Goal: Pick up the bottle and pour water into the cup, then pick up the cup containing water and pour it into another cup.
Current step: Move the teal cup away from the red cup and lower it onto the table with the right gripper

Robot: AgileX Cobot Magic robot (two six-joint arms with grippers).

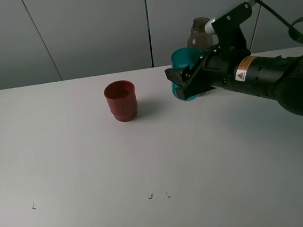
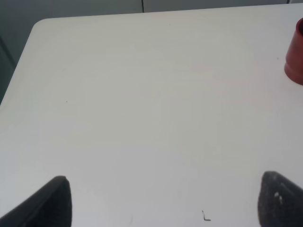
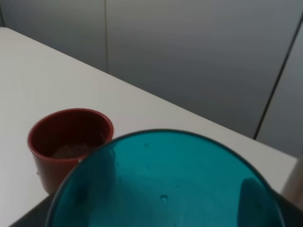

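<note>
Exterior high: right gripper (image 1: 183,84) clenched on the teal translucent plastic tumbler (image 1: 181,62); opaque red plastic cup (image 1: 121,100) stands beyond its fingertips; smoky grey-brown plastic bottle (image 1: 199,32) just behind it.

Left wrist: left gripper (image 2: 163,201) spread, holding nothing; red cup (image 2: 296,54) well ahead.

Right wrist: tumbler (image 3: 165,184) fills the grasp; red cup (image 3: 71,142) close beyond.

Bare table (image 1: 81,163) surrounds red cup (image 1: 121,100); bottle (image 1: 199,32) blocks behind.
</note>
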